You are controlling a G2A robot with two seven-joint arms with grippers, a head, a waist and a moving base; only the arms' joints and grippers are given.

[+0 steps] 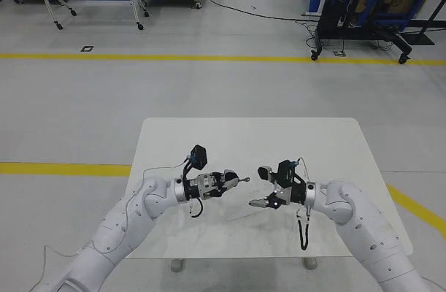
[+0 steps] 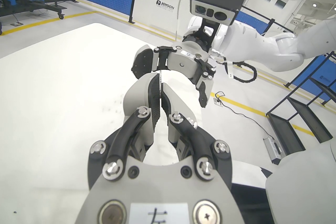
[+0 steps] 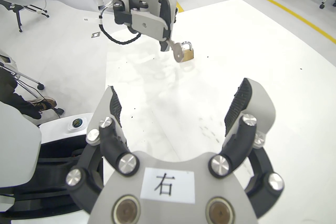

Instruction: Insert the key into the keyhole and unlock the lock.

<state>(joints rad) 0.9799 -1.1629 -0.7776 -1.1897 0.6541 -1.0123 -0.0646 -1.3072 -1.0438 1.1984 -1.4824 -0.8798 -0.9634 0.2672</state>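
Key [image 3: 178,53] apparently in left end effector [image 2: 160,84]

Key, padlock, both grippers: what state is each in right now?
left gripper: shut on the key.
right gripper: open, empty.
key: held in the air, not inserted.
padlock: on the table, shackle looks closed, nothing gripping it.

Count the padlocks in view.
1. The brass padlock sits on the table, near the key that the left gripper holds. More may be hidden.
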